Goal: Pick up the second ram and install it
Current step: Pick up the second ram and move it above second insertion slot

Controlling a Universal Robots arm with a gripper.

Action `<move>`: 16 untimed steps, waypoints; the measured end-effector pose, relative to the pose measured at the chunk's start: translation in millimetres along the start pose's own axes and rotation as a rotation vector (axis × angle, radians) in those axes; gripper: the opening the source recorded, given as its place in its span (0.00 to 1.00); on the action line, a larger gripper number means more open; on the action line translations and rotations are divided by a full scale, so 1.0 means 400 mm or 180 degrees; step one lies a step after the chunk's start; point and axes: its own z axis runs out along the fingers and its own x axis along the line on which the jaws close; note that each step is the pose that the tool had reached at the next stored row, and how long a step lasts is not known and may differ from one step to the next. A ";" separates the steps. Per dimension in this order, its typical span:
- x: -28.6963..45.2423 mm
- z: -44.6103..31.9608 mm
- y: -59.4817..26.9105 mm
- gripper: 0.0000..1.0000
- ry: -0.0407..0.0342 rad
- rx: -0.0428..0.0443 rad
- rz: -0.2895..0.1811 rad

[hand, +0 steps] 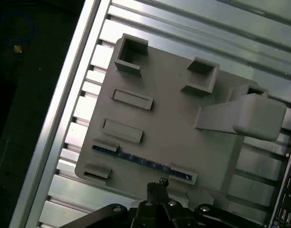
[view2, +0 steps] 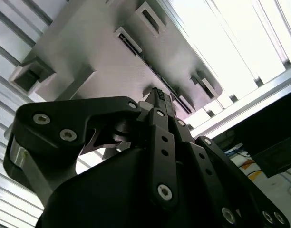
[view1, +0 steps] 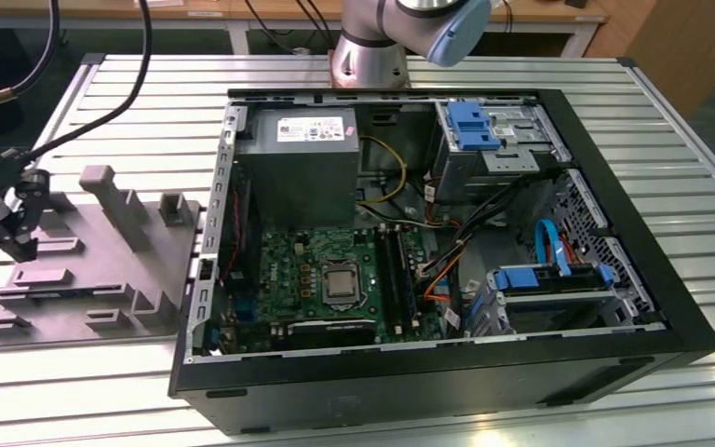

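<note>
The second ram point(hand: 141, 161) is a thin dark blue strip standing on its edge in a slot row of the grey plastic tray point(hand: 174, 99). My gripper point(hand: 159, 184) hangs just above the tray's edge, a short way off the strip's long side. Its two black fingers point(view2: 159, 102) are pressed together with nothing between them. In the exterior view the gripper point(view1: 20, 244) sits at the far left, over the tray point(view1: 97, 270), well apart from the open computer case point(view1: 432, 242).
The case lies open on the slatted aluminium table point(view1: 72, 391), with the motherboard point(view1: 332, 279) and its long black slots point(view1: 395, 270) facing up. Upright blocks point(hand: 245, 116) rise from the tray. Black cables point(view1: 109, 102) hang at the exterior view's left.
</note>
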 end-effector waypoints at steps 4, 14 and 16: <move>0.000 0.001 0.000 0.10 0.0006 -0.0004 -0.0230; 0.000 0.002 0.000 0.10 0.0022 -0.0012 -0.0797; 0.000 0.003 0.000 0.10 0.0024 -0.0014 -0.0903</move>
